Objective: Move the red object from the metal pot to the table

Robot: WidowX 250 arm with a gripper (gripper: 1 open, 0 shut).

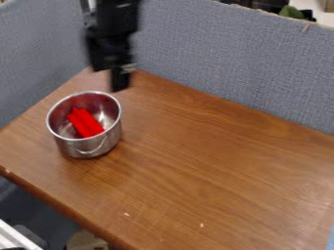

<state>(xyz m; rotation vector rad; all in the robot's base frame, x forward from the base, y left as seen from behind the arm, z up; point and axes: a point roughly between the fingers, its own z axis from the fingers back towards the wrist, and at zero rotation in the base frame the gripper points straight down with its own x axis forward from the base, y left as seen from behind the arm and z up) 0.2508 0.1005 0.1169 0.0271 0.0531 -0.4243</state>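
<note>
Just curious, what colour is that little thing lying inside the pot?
Bright red. The red object lies in the metal pot, clearest in the camera view.

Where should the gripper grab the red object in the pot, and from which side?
Probably across the middle of the red object, coming straight down through the open top of the pot. It lies flat inside, and the pot's straight walls block any sideways approach. The gripper hangs open above.

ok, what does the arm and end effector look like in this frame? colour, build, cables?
Only the lower arm shows. It is matte black and boxy, blurred in this frame. The end effector is black too, with short straight fingers. No cables can be made out, only a pale, blurred marking on a finger.
</note>
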